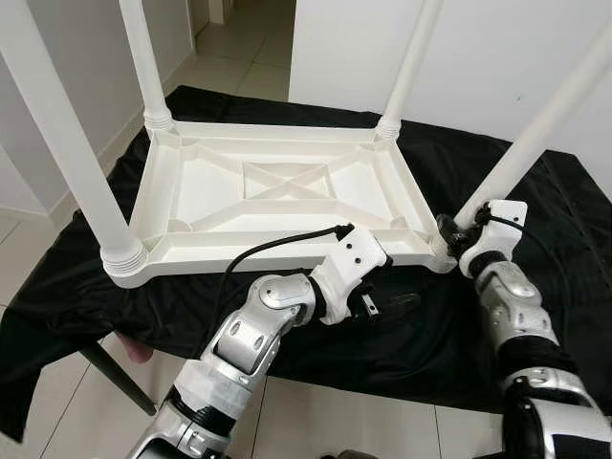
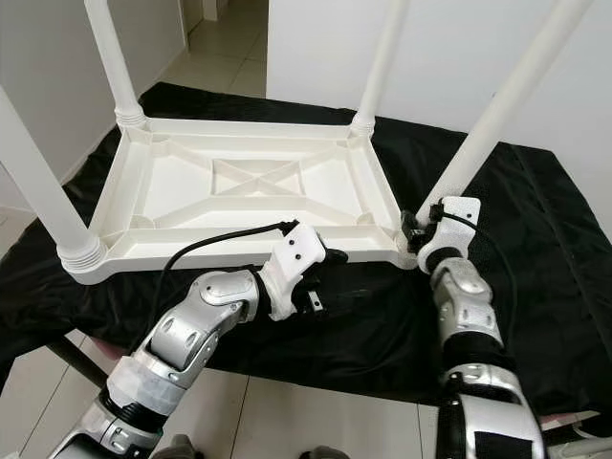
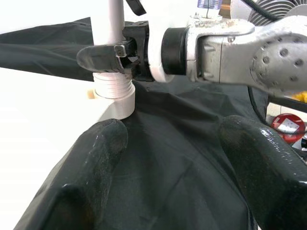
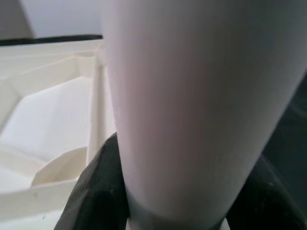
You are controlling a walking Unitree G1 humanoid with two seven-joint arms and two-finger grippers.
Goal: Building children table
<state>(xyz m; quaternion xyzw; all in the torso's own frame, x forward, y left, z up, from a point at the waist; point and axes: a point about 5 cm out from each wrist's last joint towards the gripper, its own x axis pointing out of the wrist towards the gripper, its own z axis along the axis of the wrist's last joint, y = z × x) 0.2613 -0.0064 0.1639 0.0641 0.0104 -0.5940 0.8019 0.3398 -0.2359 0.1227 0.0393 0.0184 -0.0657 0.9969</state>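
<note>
A white plastic children's table [image 1: 277, 191] lies upside down on a black cloth [image 1: 574, 258], its four legs pointing up. My right gripper [image 1: 457, 234] is shut on the near right leg [image 1: 535, 134], just above the ribbed collar where it meets the corner. The right wrist view has that leg [image 4: 192, 96] pressed between the black fingers [image 4: 98, 187]. My left gripper [image 1: 397, 304] rests open over the cloth just in front of the table's near edge, left of that corner. In the left wrist view the open fingers [image 3: 91, 163] frame bare cloth, with the gripped leg [image 3: 114, 24] beyond.
The near left leg [image 1: 57, 134], far left leg [image 1: 143, 57] and far right leg [image 1: 411, 67] rise steeply around the work area. The cloth hangs over the front edge above the tiled floor [image 1: 335, 421]. A dark support leg [image 1: 115, 373] shows below. White walls stand behind.
</note>
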